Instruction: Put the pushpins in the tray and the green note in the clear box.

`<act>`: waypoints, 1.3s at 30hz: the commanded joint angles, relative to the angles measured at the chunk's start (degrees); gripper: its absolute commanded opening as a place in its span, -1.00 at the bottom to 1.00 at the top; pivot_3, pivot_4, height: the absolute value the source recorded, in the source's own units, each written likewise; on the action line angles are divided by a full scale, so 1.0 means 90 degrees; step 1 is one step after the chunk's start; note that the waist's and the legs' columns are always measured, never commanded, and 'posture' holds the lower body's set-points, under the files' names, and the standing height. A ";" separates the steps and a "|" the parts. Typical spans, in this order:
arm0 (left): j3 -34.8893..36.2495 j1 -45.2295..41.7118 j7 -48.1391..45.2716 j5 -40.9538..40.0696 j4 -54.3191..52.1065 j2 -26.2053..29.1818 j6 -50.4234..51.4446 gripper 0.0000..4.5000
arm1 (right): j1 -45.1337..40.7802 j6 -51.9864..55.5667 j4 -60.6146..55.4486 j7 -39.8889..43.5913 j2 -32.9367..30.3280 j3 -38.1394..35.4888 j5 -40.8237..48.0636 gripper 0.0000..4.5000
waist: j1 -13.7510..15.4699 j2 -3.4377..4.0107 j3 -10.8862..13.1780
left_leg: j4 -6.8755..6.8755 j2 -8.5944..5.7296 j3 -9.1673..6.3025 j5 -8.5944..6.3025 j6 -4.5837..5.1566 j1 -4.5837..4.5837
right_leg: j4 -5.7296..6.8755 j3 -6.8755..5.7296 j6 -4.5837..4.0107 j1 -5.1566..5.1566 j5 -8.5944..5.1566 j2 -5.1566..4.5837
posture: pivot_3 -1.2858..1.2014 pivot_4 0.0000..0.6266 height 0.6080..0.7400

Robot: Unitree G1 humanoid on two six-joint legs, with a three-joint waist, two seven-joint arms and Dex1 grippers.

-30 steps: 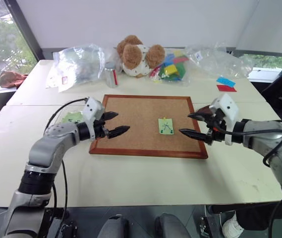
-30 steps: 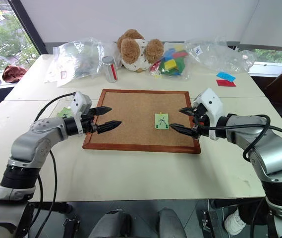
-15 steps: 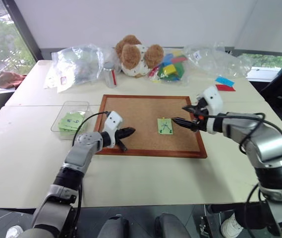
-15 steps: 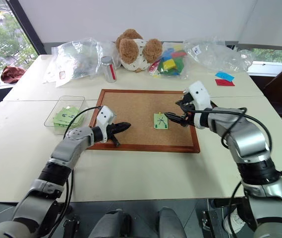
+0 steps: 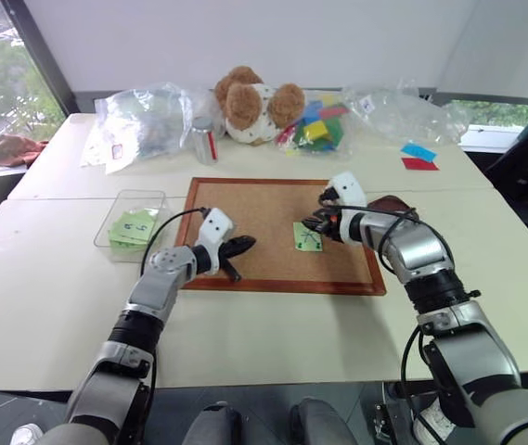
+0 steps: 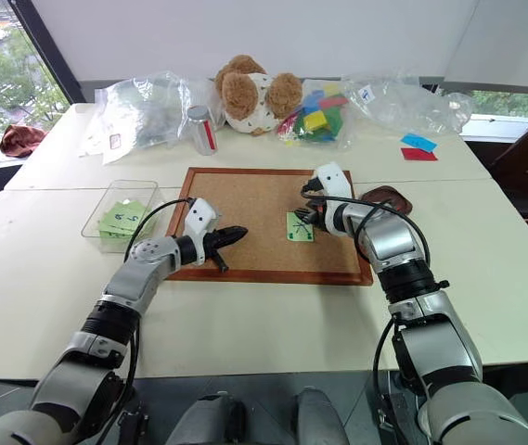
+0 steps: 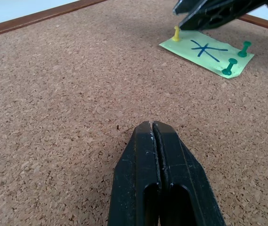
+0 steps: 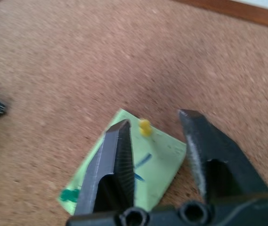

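**Right gripper straddles the yellow pushpin on the green note**

The green note (image 5: 307, 236) lies pinned on the corkboard (image 5: 264, 209), held by a yellow pushpin (image 8: 144, 126) and two green pushpins (image 7: 244, 47). The right gripper (image 8: 155, 125) hovers over the note with its fingers apart, the yellow pin in the gap between them and just ahead of the tips. The left gripper (image 7: 152, 129) rests pressed together on bare cork, well apart from the note, so the right arm is nearer. The wrist views show the pins clearly; the head views show instead the tray (image 6: 386, 197) just beside the board's right edge and the clear box (image 5: 132, 227) to its left.
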 commanded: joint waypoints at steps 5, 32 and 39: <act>0.0032 0.0211 0.0061 0.0097 -0.0116 0.0052 0.0163 -1.00 | -0.0249 -0.0447 0.0345 0.0166 0.0211 -0.0130 -0.0202 -0.13 | 0.0000 0.0000 0.0000 | -0.0001 0.0000 0.0001 0.0000 -0.0001 0.0009 | 0.0021 0.0001 0.0000 -0.0001 0.0000 0.0000 | 0.03 -0.52 1.00; -0.0238 0.0384 -0.0137 0.0350 0.0018 0.0063 0.0288 -1.00 | -0.0361 0.0689 -0.1322 0.0172 -0.0031 -0.1050 0.0236 -0.97 | 0.0019 0.0002 -0.0001 | -0.0006 0.0000 0.0002 0.0001 -0.0002 0.0021 | 0.0041 0.0002 0.0000 -0.0003 0.0000 -0.0002 | 0.03 -0.52 1.00; -0.0229 0.0351 -0.0172 0.0391 0.0107 0.0028 0.0271 -1.00 | -0.0399 0.0824 -0.1344 -0.0291 -0.0555 -0.1764 0.0184 -0.97 | 0.0041 0.0001 -0.0003 | -0.0007 0.0000 0.0002 0.0000 -0.0001 0.0022 | 0.0041 0.0003 0.0000 -0.0001 0.0000 -0.0003 | 0.03 -0.52 1.00</act>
